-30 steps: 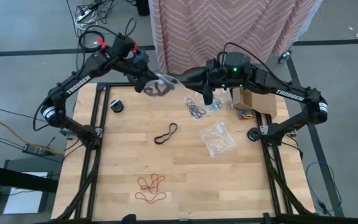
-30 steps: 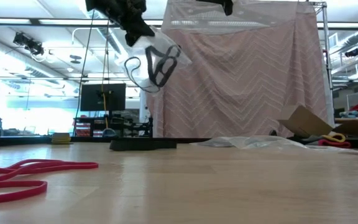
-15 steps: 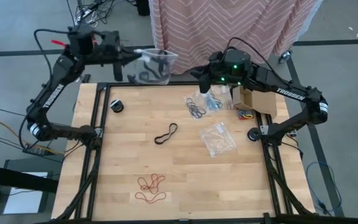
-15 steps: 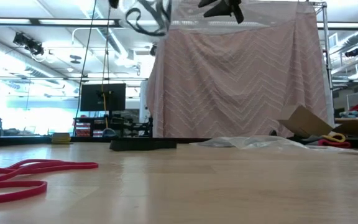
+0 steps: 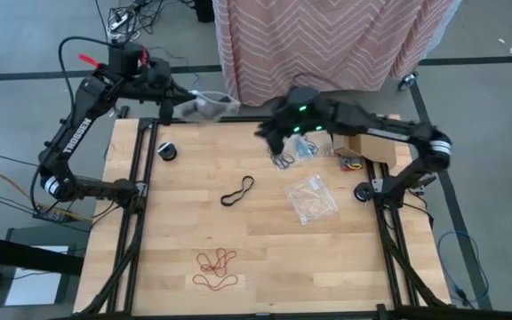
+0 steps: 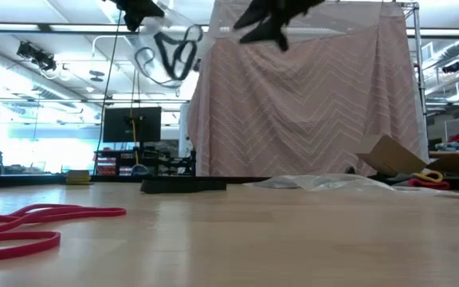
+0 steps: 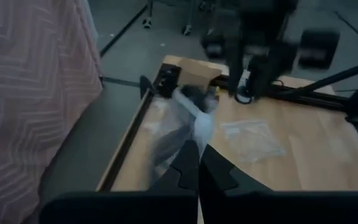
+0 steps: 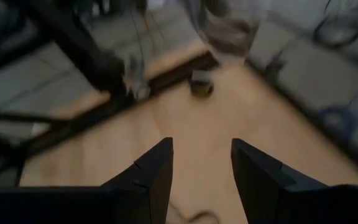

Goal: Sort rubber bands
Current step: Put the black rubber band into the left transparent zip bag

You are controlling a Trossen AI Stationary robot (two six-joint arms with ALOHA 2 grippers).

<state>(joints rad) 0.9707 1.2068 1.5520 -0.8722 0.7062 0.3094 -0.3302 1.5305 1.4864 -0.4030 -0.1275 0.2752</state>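
My left gripper point(image 5: 181, 105) is shut on a clear plastic bag point(image 5: 206, 108) with black rubber bands point(image 6: 174, 54) inside, high over the table's far left edge. My right gripper point(image 5: 269, 133) is part open in the air to the bag's right, holding nothing; its fingers point(image 8: 154, 168) show a small gap. On the table lie a black band point(image 5: 237, 190), a dark cluster point(image 5: 281, 159), teal-blue bands point(image 5: 307, 147) and red bands point(image 5: 216, 267), which also show in the low view point(image 6: 22, 223). My left gripper pinches a gathered end of the clear bag point(image 7: 195, 138) between its two shut fingers point(image 7: 191, 171). The fingers slant slightly downward. The bag hangs from the fingertips, lifted clear of the table, with the black bands sagging in its lower part point(image 6: 166, 64).
A second clear bag point(image 5: 310, 197) lies flat right of the table's middle. A cardboard box point(image 5: 364, 142) stands at the far right, with coloured bands point(image 5: 352, 164) beside it. A small black round thing point(image 5: 167, 151) sits at the far left. A pink patterned cloth point(image 5: 327, 40) hangs behind the table.
My left gripper has swung toward the table's far left corner and risen, carrying the bag away from my right gripper; the bag swings below it. My right gripper has sunk toward the table and tipped further downward, moving left over the dark cluster.
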